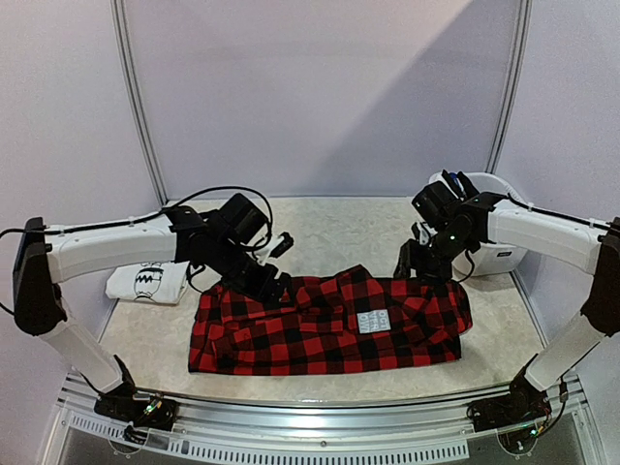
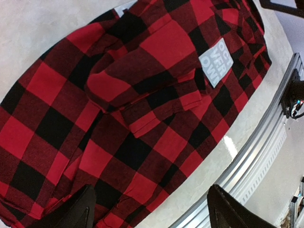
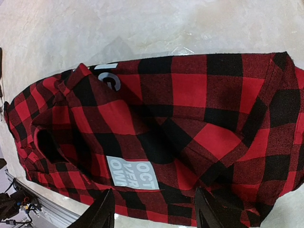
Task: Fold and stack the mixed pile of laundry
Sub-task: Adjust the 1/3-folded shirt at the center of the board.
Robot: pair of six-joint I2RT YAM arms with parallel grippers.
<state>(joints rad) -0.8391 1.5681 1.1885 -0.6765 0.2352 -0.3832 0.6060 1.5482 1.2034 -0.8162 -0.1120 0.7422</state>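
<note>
Left fingers (image 2: 78, 209) spread wide and right fingers (image 3: 107, 211) partly open, holding nothing.
The red-black plaid (image 1: 329, 325) lies half-folded across the middle of the surface (image 1: 329, 228) (lumpy, not yet tidy). A white T-shirt (image 1: 147, 281) at the left looks done. Both arms bend inward, wrists tipped down over the plaid's far edge.

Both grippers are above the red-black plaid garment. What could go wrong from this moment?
1. The plaid garment lies wrinkled, with raised folds. The open left gripper or right gripper may pinch only one layer, giving a crooked fold.
2. Its near hem is close to the table's front edge; a pull toward the bases might drag it over.
3. The left arm hangs beside the white T-shirt and might disturb it.
</note>
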